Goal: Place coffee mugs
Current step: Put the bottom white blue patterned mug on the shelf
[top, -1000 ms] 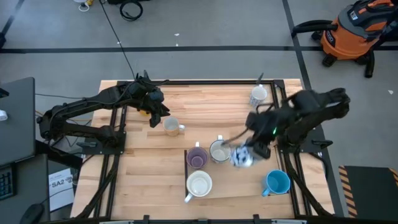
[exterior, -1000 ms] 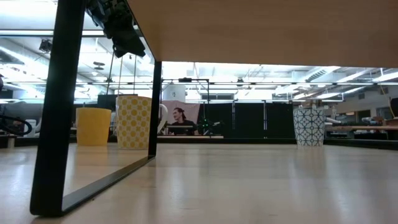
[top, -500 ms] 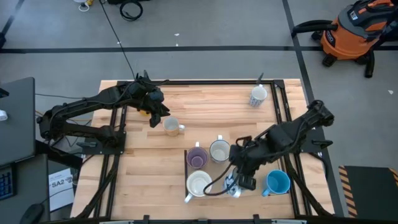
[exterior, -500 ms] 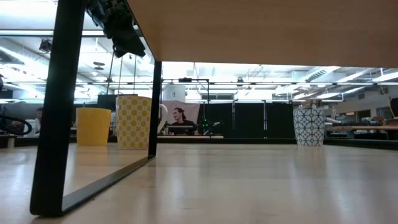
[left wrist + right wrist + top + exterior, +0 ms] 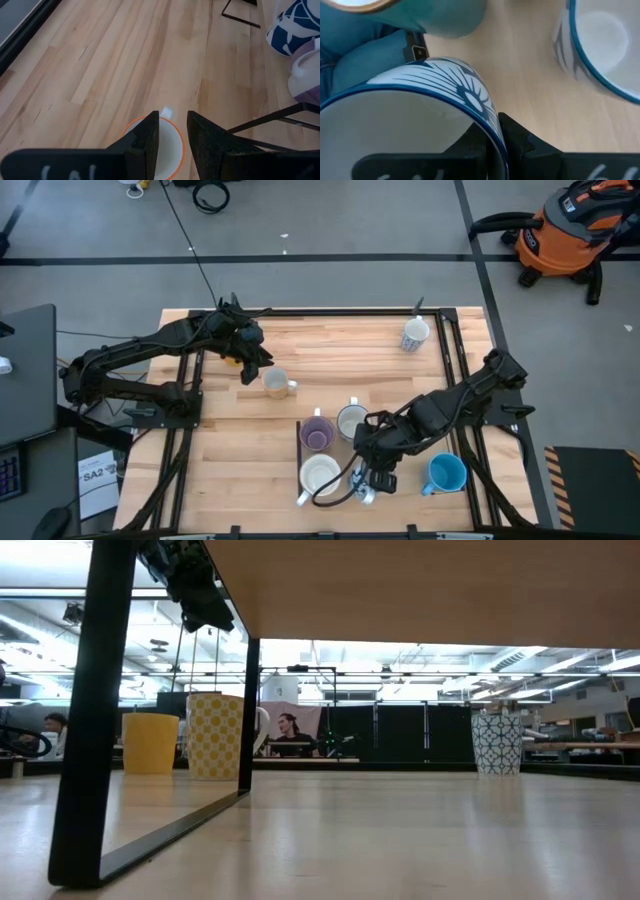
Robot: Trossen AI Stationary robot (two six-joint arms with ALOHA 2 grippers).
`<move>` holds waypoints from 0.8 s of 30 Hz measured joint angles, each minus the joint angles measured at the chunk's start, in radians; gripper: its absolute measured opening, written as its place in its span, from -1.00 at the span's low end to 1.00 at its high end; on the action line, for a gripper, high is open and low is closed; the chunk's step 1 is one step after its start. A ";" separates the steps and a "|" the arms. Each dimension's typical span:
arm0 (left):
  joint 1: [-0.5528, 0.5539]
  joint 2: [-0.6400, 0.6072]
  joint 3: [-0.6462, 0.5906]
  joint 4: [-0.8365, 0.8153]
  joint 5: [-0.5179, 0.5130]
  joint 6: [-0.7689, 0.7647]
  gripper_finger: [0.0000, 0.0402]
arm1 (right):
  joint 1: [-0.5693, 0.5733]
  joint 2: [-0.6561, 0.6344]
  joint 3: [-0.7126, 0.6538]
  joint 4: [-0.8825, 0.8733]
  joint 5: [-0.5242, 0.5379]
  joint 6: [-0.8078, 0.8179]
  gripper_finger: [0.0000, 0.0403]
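Observation:
My right gripper is shut on a white mug with a blue pattern near the table's near edge, between a large white mug and a blue mug. My left gripper is open and hovers over the orange mug. One finger stands above its inside and one outside its rim, touching nothing. A purple mug, a patterned white mug, a cream mug and another patterned mug stand upright on their bases. My right gripper holds the blue-patterned mug by its rim, one finger inside the mug and one finger outside against the wall. The fingers come from above. Whether the mug's base is on the table, I cannot tell.
A thin black frame stands beside the purple mug, and the low view shows its black post. Black rails run along the table's left and right sides. Bare wood lies at the table's middle and far side.
My right gripper has carried the blue-patterned mug from beside the patterned white mug toward the table's near edge and a little left, stopping between the large white mug and the blue mug.

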 joint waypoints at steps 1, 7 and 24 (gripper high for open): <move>0.000 0.000 0.000 0.000 0.000 0.000 -0.47 | 0.000 0.005 0.000 0.000 -0.001 0.000 -0.83; 0.000 0.000 0.000 0.003 0.000 0.000 -0.47 | -0.005 0.021 0.000 -0.004 -0.007 0.018 -0.83; 0.000 0.000 0.000 0.005 0.000 0.001 -0.47 | -0.006 0.022 0.000 -0.010 0.067 0.028 -0.83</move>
